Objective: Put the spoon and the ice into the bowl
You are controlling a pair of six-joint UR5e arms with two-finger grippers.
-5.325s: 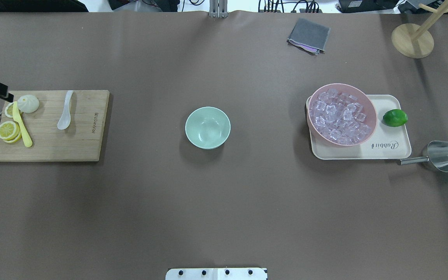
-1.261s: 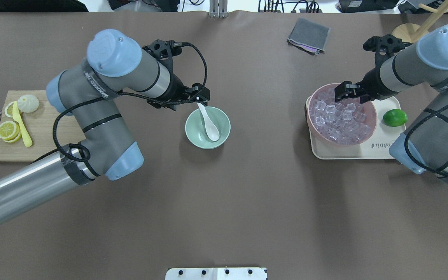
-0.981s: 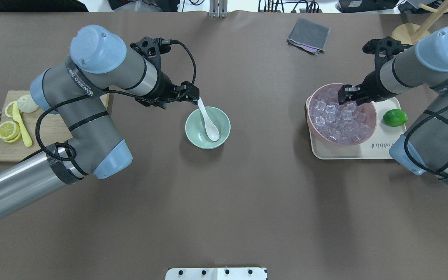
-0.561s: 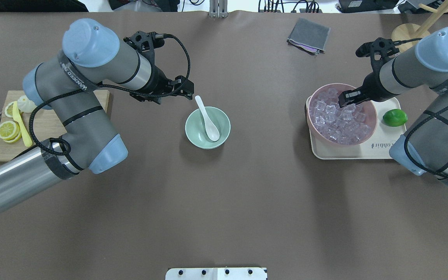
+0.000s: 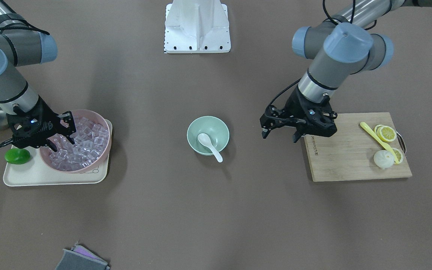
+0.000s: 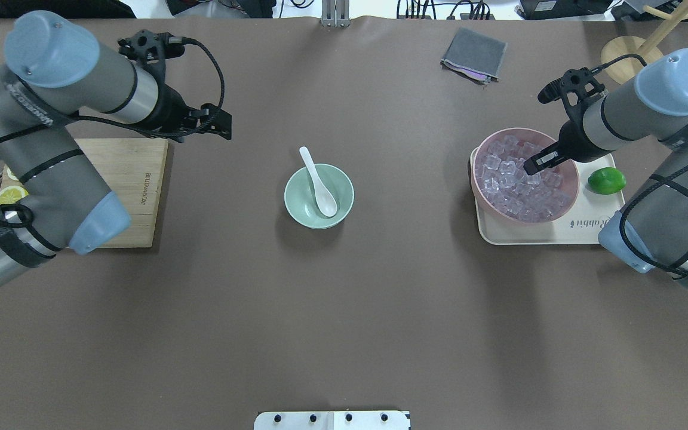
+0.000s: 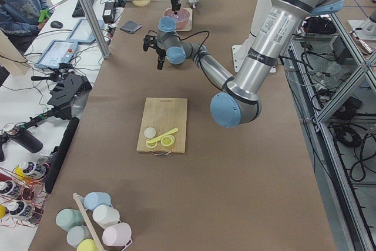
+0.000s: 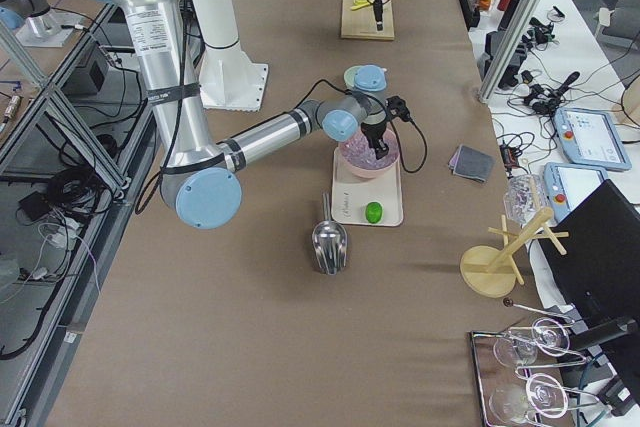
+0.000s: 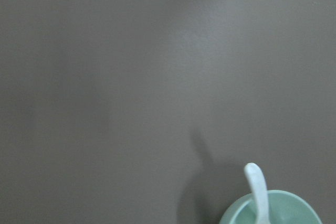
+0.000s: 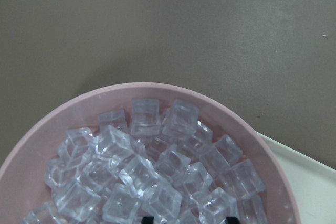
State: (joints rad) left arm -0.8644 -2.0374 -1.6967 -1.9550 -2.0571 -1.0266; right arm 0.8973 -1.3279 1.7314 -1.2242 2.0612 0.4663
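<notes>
Overhead exterior shows the bowl (image 6: 298, 197) standing on the brown table (image 6: 344, 310), about midway between its two ends and midway between the robot's edge and the far edge. It is small, round, pale mint green, plain and smooth. The spoon (image 6: 320, 185) lies in it. The spoon is glossy white, with its deep oval scoop down on the bowl's floor and its short curved handle leaning on the rim, jutting out toward the far edge. The left gripper (image 5: 279, 137) hangs over the table between the bowl and the cutting board (image 6: 135, 191), nearer the board and well apart from the spoon. Its fingers are spread wide with nothing between them.

Toward the table's right end the ice (image 6: 508, 179) — clear, colourless, glassy cubes, each far smaller than the bowl — is heaped in a pink bowl (image 6: 571, 182). That bowl stands on a cream tray (image 6: 595, 230), with a lime (image 6: 607, 180) just beside it on the tray. The right gripper (image 5: 63, 141) is above the heap. In the front-facing view its fingers stand apart, with cubes below them. The right wrist view shows two dark tips at its bottom edge, likewise parted — they are clamped on no cube that I can make out.
</notes>
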